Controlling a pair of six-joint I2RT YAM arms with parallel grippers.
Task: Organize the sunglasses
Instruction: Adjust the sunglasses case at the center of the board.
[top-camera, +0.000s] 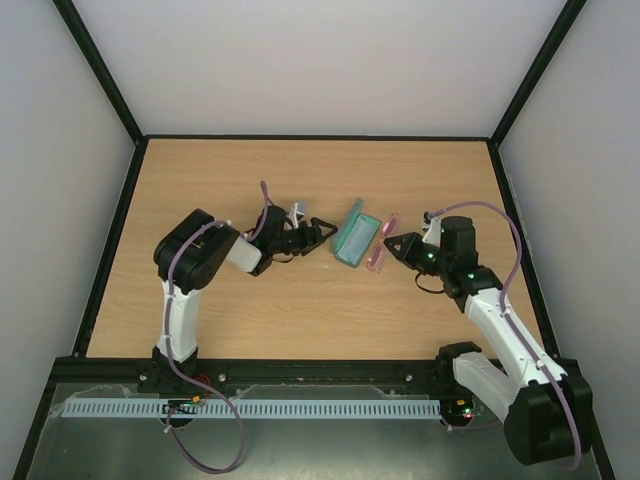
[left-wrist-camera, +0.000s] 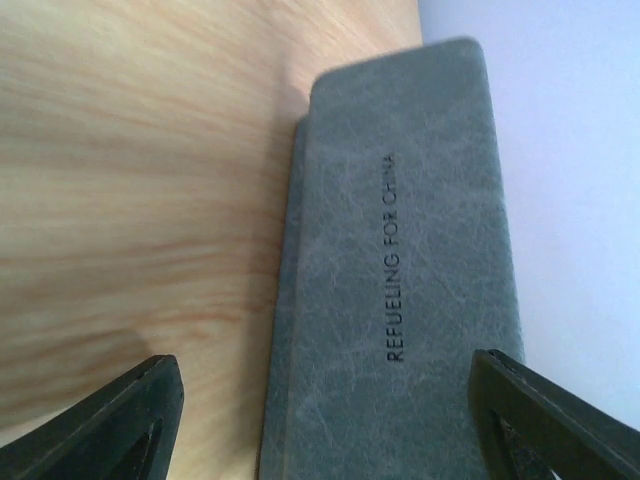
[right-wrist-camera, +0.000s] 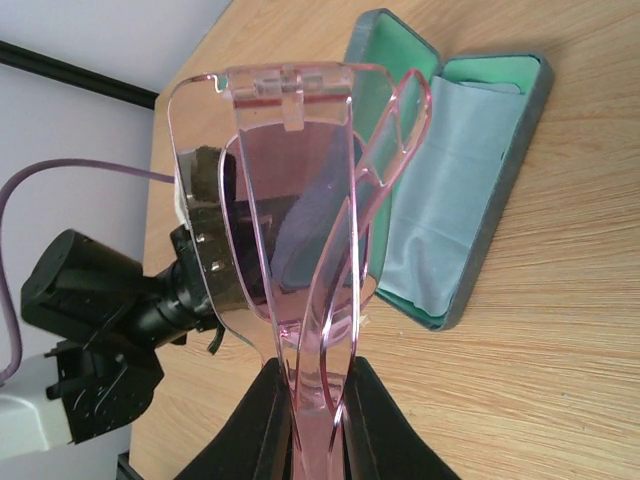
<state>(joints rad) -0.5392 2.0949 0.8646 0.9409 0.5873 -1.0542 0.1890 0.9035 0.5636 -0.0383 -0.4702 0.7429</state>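
The pink translucent sunglasses are pinched between my right gripper's black fingers, folded, held just right of the case; they show as a pink strip in the top view. The grey-blue case lies open mid-table, green-lined, with the light blue cloth inside it. My left gripper is open just left of the case; in its wrist view the case's grey lid with printed lettering lies between its two fingertips, without touching them.
The wooden table is bounded by black rails and white walls. The left arm's wrist shows beyond the glasses in the right wrist view. Both arm bases stand at the near edge.
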